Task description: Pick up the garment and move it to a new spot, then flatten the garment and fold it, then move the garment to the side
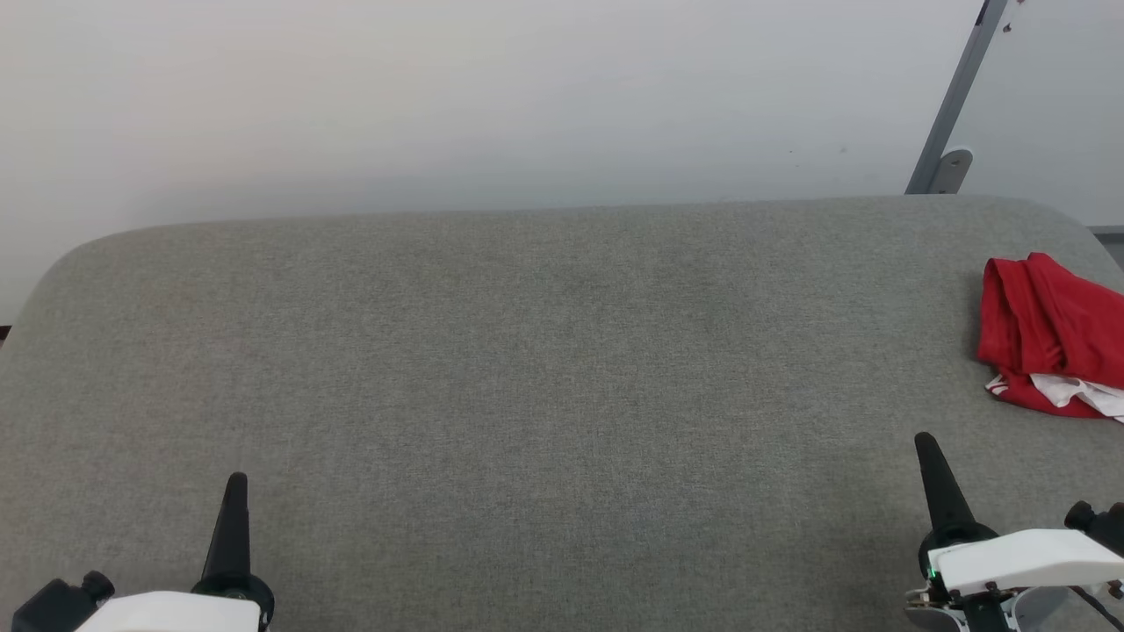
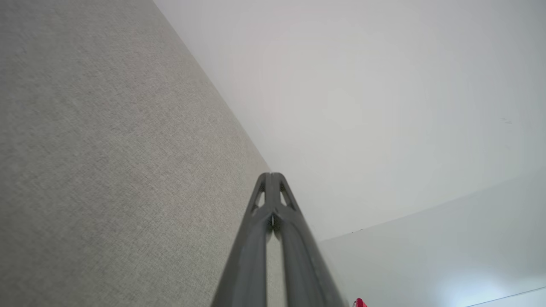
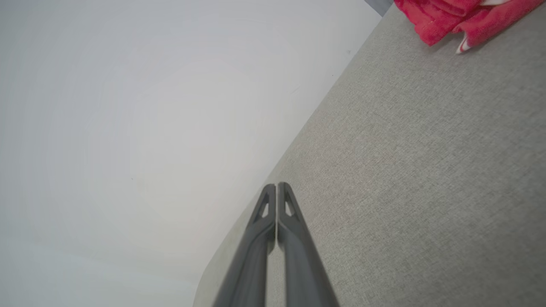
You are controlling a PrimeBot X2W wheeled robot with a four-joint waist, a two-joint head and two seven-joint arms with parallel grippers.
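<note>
The garment, a soft red fabric shirt with white sleeves (image 1: 1045, 329), lies bunched in a heap at the far right edge of the grey woven tabletop (image 1: 527, 369). It is near the right gripper (image 1: 924, 439) and well apart from the left gripper (image 1: 235, 481). Both pincers are clenched on nothing, fingers pressed together. The cloth looks light and limp and will likely sag once lifted. A raised red fold seems the best pinch point.
</note>
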